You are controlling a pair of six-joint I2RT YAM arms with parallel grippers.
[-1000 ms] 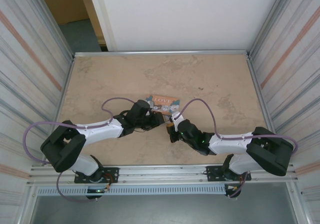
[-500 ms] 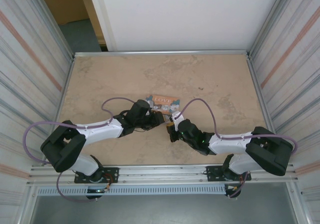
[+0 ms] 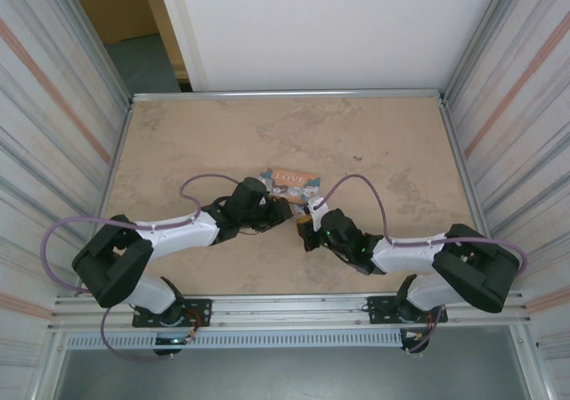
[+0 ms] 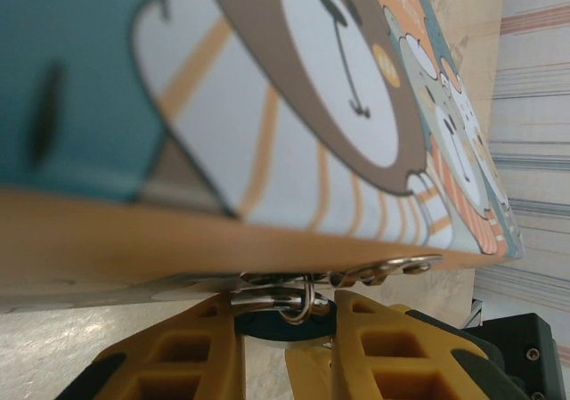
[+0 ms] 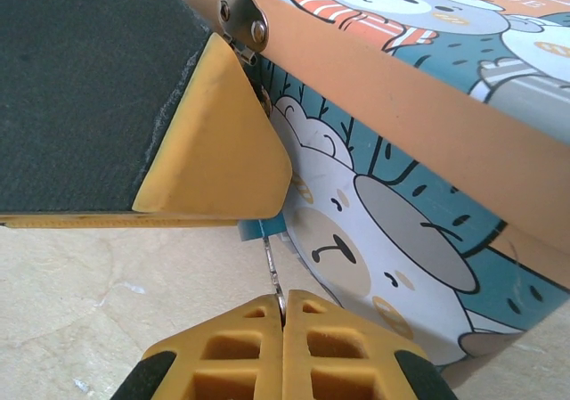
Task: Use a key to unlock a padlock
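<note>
The blue padlock [image 4: 267, 326] hangs by its silvery shackle from the hasp on the orange "LOVE" tin [image 4: 267, 106]. My left gripper [image 4: 285, 306] is shut on the padlock's body, one yellow finger on each side. In the right wrist view a sliver of the padlock [image 5: 267, 226] peeks out under the left arm's yellow finger [image 5: 214, 151]. The thin silvery key [image 5: 272, 266] stands upright with its tip at the padlock's underside, and my right gripper [image 5: 282, 298] is shut on its head. From above, the left gripper [image 3: 283, 211] and right gripper [image 3: 305, 226] meet at the tin's near edge.
The tin [image 3: 292, 183] lies on the beige table [image 3: 223, 133], near its middle. Metal rails [image 3: 285, 93] edge the table, with corrugated walls on both sides. The tin's side wall [image 5: 401, 195] stands just right of the key.
The right arm's elbow and wrist have shifted slightly. Both grippers stay at the tin's near edge with the same holds.
</note>
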